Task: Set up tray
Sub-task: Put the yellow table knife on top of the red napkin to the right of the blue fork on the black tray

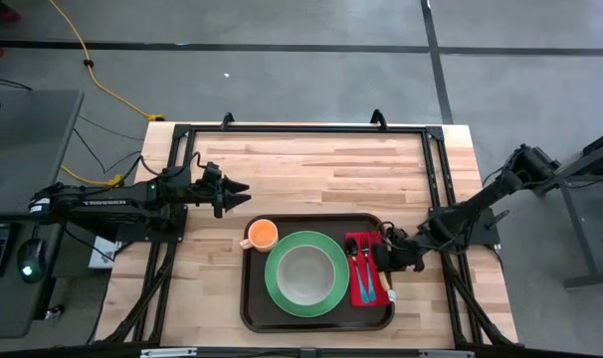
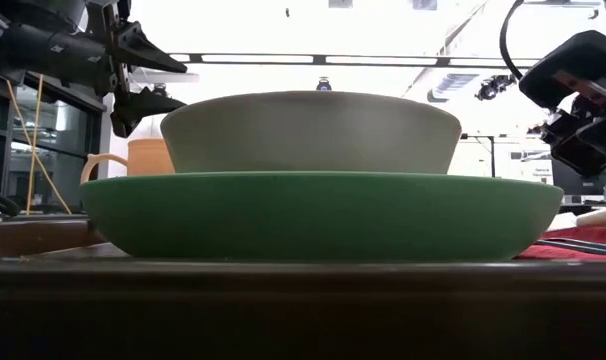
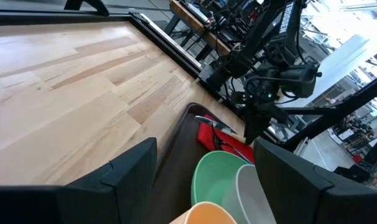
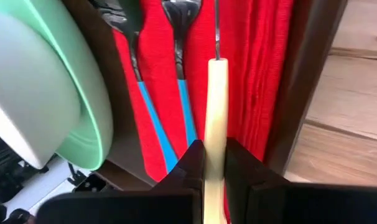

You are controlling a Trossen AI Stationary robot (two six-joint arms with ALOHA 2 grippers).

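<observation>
The dark brown tray [image 1: 254, 300] lies near the table's near edge. On it stand a green plate [image 1: 277, 283] with a grey bowl [image 1: 306, 273] and an orange cup [image 1: 262, 235]. A red napkin [image 1: 362, 267] on the tray's right side carries two blue-handled utensils [image 4: 150, 118] and a cream-handled knife [image 4: 216, 99]. My right gripper [image 4: 214, 155] is over the napkin, shut on the knife. My left gripper [image 1: 240, 197] hangs open above bare table, on the far left side of the cup. My right gripper pinches the knife's cream handle [image 4: 215, 134] between its two fingers, roughly at the handle's middle. The fingers come from above and lie across the handle. The blade [image 4: 217, 31] points toward the table's far edge, over the napkin; whether the knife is lifted clear does not show.
Bare wooden table [image 1: 321, 169] stretches beyond the tray to the far edge. A black frame [image 1: 301, 129] borders the table's far and side edges. The tray's raised rim [image 4: 307, 74] runs just right of the napkin.
</observation>
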